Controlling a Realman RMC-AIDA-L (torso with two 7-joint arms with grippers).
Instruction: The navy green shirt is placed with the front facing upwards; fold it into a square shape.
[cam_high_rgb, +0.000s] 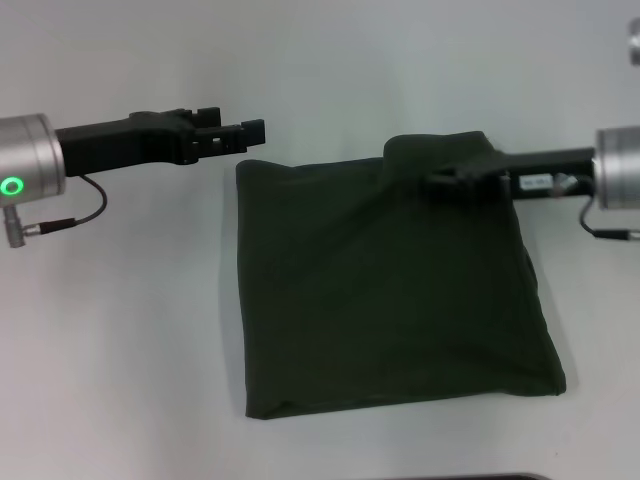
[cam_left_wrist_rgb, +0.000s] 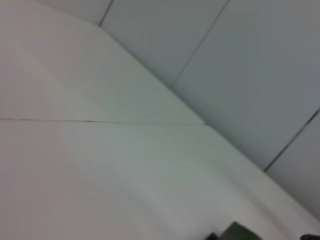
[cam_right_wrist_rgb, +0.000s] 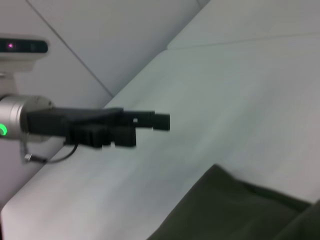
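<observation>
The navy green shirt (cam_high_rgb: 390, 290) lies folded into a rough square on the white tabletop (cam_high_rgb: 120, 330), plain green side up, with no lettering or collar showing. The right pincer (cam_high_rgb: 462, 176) reaches in from the right at the shirt's far right corner, where a flap of cloth is bunched and raised over its tip; the fingers are buried in the fabric, so whether they are clenched on the cloth cannot be told. The rest of the shirt spreads from that pincer toward the robot and to its left. The left pincer (cam_high_rgb: 240, 135) hovers just off the shirt's far left corner, apart from the cloth, holding nothing, its fingers (cam_high_rgb: 252, 129) wide open. In the right wrist view the left pincer (cam_right_wrist_rgb: 150, 125) hangs above bare tabletop (cam_right_wrist_rgb: 240, 90), beyond the shirt's edge (cam_right_wrist_rgb: 230, 210). No containers are in view.
</observation>
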